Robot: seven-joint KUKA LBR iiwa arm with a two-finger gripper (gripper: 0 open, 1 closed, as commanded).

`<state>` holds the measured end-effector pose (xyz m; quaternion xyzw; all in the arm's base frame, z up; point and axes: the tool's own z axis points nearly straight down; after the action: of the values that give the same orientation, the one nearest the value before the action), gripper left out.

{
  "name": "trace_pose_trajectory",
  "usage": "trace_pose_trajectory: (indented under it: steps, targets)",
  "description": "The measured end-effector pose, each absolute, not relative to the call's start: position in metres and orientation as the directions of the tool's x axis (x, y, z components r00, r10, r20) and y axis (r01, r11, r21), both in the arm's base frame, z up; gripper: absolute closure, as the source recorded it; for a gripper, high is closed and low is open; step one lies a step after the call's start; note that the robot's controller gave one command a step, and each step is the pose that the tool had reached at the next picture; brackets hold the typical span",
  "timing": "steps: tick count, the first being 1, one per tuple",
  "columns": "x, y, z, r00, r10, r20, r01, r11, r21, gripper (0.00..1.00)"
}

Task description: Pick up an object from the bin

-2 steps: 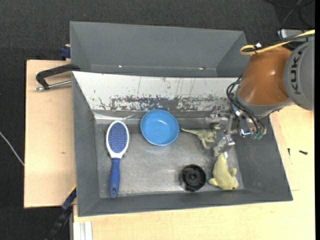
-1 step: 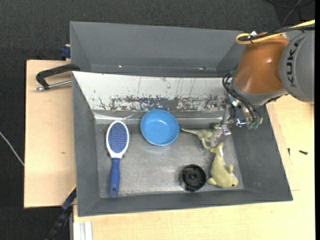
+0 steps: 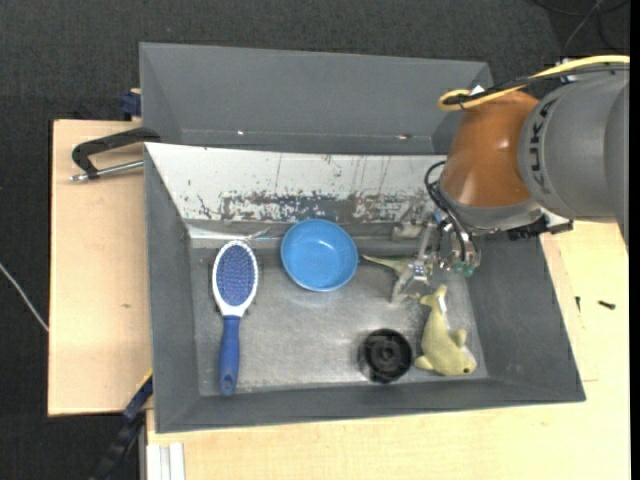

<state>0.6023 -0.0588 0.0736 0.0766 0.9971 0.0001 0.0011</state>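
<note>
Gripper [image 3: 428, 268] hangs low over the right part of the grey metal bin [image 3: 168, 298], at the end of the grey arm [image 3: 585, 148] that reaches in from the right, its orange cover [image 3: 485, 158] above the bin's back wall. Whether the gripper is open or closed cannot be told.

Just below it in the view lies a pale yellow soft toy [image 3: 443, 346], long and curved somewhat like a fish. Its upper end is right at the gripper and its lower end is near the bin's front wall; whether toy and gripper touch cannot be told. Just beside the toy, on its left, sits a black round thing [image 3: 385, 355].

A round blue plastic bowl [image 3: 319, 255] stands upright left of the gripper, near the back wall. A blue hairbrush with an oval head and a straight handle [image 3: 235, 280] lies well apart on the left side of the floor, handle towards the front.
</note>
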Motion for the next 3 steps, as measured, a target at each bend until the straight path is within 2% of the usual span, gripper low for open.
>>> trace_pose_trajectory:
  steps: [1, 2, 3]
  targets:
    - [0.604, -0.058, 0.075, -0.988, 0.152, -0.005, 0.152, 0.988, 0.001, 0.00]
    - [0.604, -0.058, 0.078, -0.989, 0.151, -0.001, 0.151, 0.989, 0.001, 1.00]
    - [0.606, -0.058, 0.105, -0.989, 0.151, -0.008, 0.151, 0.989, 0.001, 1.00]
